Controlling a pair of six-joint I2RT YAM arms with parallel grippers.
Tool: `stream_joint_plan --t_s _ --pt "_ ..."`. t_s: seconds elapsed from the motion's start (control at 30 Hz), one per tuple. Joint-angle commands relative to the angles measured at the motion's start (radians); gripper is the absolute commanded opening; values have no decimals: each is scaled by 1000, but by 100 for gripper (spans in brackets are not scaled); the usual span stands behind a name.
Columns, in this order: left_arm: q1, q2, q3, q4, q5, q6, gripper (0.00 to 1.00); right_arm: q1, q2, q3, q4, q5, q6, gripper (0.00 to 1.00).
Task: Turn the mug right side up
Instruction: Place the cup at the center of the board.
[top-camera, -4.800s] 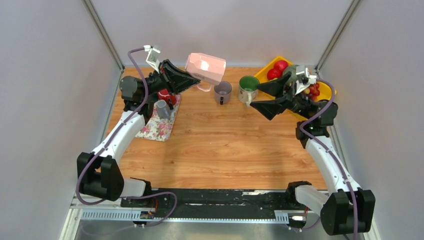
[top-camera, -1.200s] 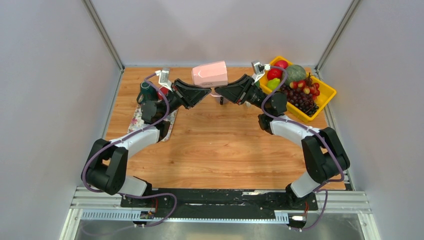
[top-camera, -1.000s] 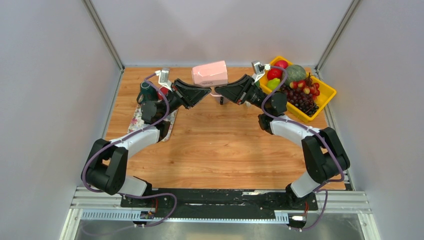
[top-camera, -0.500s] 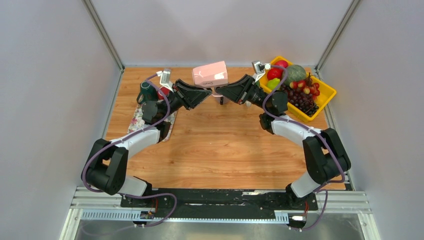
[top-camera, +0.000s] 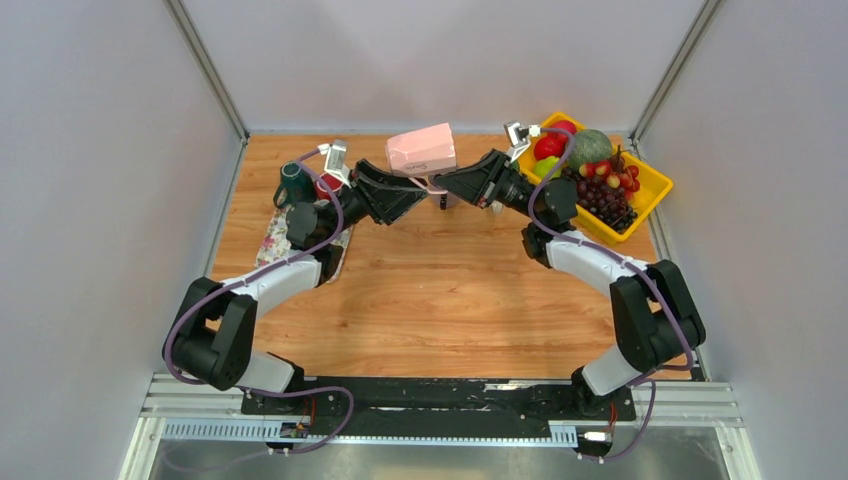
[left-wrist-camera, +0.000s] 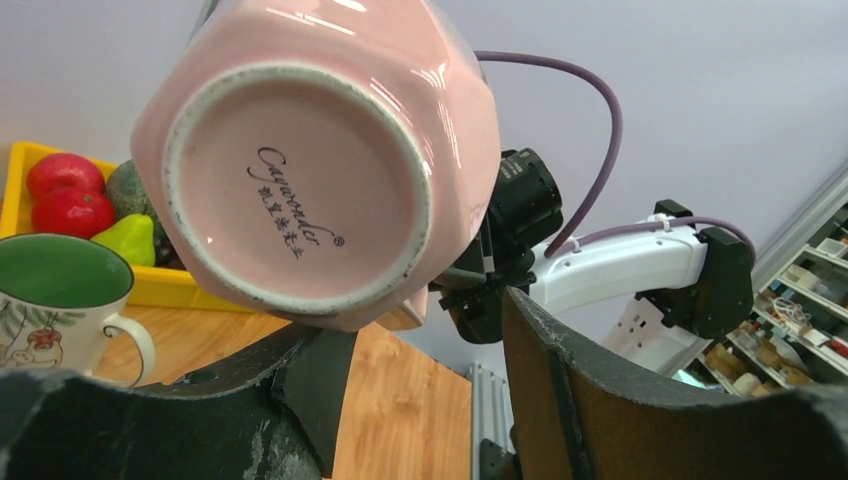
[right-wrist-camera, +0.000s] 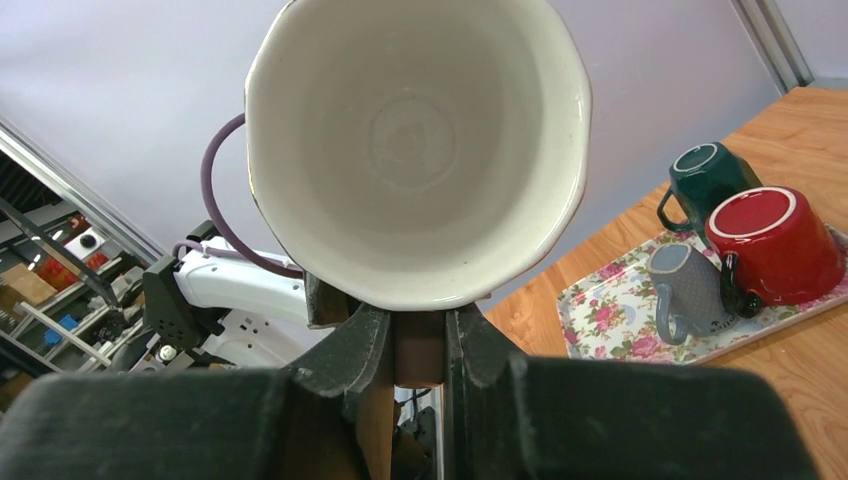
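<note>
The pink mug (top-camera: 421, 148) hangs on its side in the air over the back of the bench (top-camera: 450, 290), mouth toward my right arm, base toward my left. My right end effector (right-wrist-camera: 420, 350) pinches its handle. My left end effector (top-camera: 408, 190) stands spread, not gripping. I judge this mid-handover; next I'd roll the right wrist until the mouth faces up, then lower the mug.

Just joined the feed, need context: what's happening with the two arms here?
The right gripper is clamped on the handle of the pink mug, holding it in the air on its side over the back of the table. The left gripper sits by the mug's base with jaws open, gripping nothing. The mug is not yet set down upright.
</note>
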Motion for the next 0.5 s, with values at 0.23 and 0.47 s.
stream_joint_plan --t_s 0.23,0.47 --pt "-4 -5 -39 -63 6 143 65 -30 -90 99 -57 -1 -79 0" --pt "18 -17 -57 -135 47 254 66 -33 -107 270 -525 -4 -320 0"
